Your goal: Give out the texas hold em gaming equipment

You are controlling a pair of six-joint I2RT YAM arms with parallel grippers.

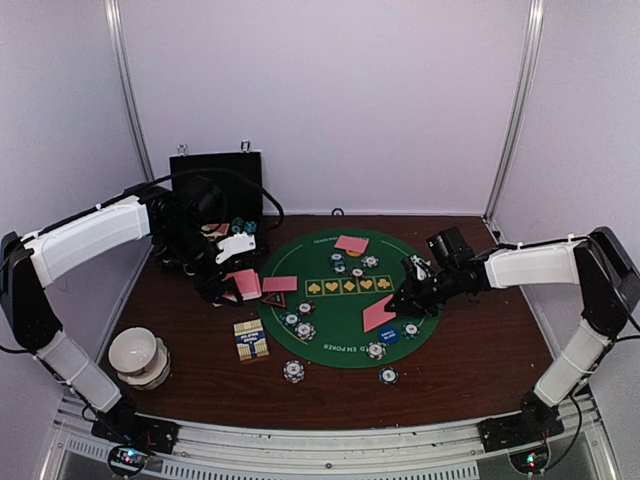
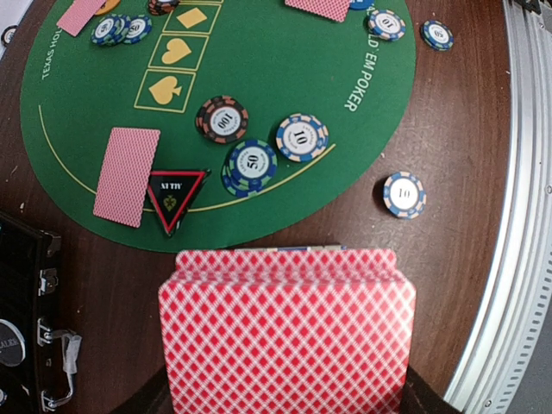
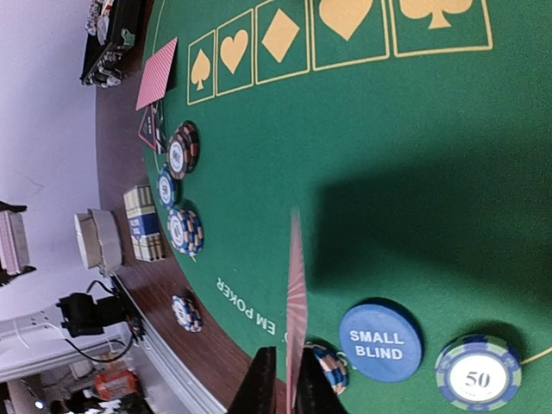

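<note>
Two hands are loaded. From above, the left hand (image 1: pixel 233 280) clamps the deck (image 1: pixel 245 285) of pink-backed cards over the bare surface (image 1: pixel 460 350), just left of the green mat (image 1: pixel 340 326). The right hand (image 1: pixel 403 300) pinches a single card (image 1: pixel 379 314), tilted over the mat's right side. A black case (image 1: pixel 215 170) stands at the back left. A card box (image 1: pixel 251 340) and a white bowl (image 1: pixel 137 355) sit at the front left, apart from both hands.

The left wrist view shows the deck gripped across its width. It is a loose, light, slick stack, so I judge it needs squeezing on its long edges or it will splay. Beyond it, a triangle marker (image 2: pixel 175 193), a face-down card (image 2: pixel 127 176) and chip stacks (image 2: pixel 251 164) lie on the mat.

The right wrist view has the single card edge-on between narrow fingers (image 3: pixel 261 384). It looks thin and bendy, best held by one edge. Just beside it sit a small-blind disc (image 3: pixel 380 341) and a fifty chip (image 3: pixel 478 373), which a low release could nudge.
</note>
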